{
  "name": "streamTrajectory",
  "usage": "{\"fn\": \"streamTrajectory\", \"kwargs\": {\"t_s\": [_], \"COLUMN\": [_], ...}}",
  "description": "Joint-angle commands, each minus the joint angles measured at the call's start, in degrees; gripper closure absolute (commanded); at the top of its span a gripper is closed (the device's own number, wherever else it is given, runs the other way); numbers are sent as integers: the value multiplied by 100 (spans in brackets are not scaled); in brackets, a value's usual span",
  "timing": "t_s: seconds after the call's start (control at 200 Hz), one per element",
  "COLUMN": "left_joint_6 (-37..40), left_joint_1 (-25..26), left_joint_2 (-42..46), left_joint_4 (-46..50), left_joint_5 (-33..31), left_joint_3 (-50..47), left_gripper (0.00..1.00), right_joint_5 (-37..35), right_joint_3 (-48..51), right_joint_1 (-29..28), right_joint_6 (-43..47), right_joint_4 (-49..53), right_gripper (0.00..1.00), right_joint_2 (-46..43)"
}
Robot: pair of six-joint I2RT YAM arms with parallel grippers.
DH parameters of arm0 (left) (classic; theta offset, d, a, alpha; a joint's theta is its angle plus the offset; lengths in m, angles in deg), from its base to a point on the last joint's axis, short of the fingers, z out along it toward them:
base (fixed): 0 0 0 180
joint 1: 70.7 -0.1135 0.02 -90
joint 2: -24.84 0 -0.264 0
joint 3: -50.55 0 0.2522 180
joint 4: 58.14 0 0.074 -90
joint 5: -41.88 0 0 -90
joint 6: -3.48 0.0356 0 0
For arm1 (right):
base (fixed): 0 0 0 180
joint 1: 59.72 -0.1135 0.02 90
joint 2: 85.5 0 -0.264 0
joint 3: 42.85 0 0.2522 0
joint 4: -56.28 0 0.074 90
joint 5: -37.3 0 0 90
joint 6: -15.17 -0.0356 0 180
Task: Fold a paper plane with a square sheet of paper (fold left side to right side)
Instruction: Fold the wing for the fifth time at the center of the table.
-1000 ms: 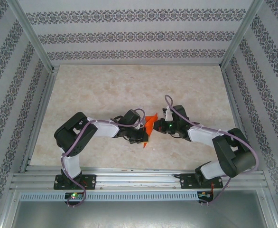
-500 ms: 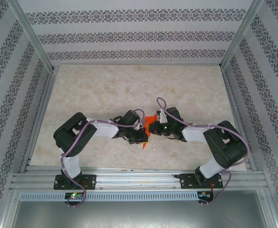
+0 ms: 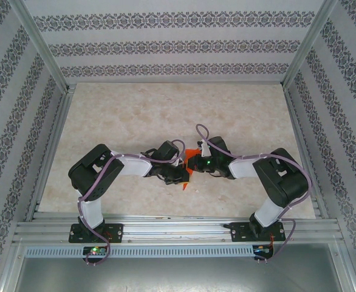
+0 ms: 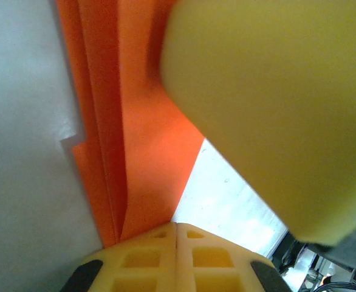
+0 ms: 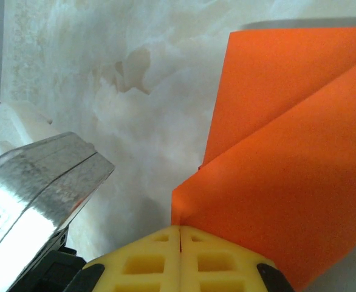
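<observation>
A pale marbled table (image 3: 166,115) sits inside patterned walls (image 3: 178,45). At its near middle, the folded orange paper (image 3: 192,157) lies between both grippers: the left gripper (image 3: 183,173) clenches it; the right gripper's (image 3: 194,162) grasp cannot be told.

No readable txt, labels, brands, nos. or signs anywhere: orange paper (image 5: 287,152) is plain, desk (image 3: 135,115) unmarked, walls carry ornamental pattern only, no lettering.
</observation>
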Motion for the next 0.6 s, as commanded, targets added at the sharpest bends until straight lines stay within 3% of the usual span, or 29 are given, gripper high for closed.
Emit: {"fn": "streamTrajectory", "kwargs": {"t_s": [0.0,0.595], "left_joint_6": [102,111], "left_joint_1": [74,74], "left_joint_2": [-95,-128], "left_joint_4": [611,697], "left_joint_5": [-354,-337], "left_joint_3": [-189,-181], "left_gripper": [100,100], "right_joint_5": [-33,-120], "right_joint_3": [-113,-135], "right_joint_1": [39,478], "right_joint_6": [81,-2], "right_joint_4": [-81,284], "right_gripper": [100,100], "right_joint_2": [139,359]}}
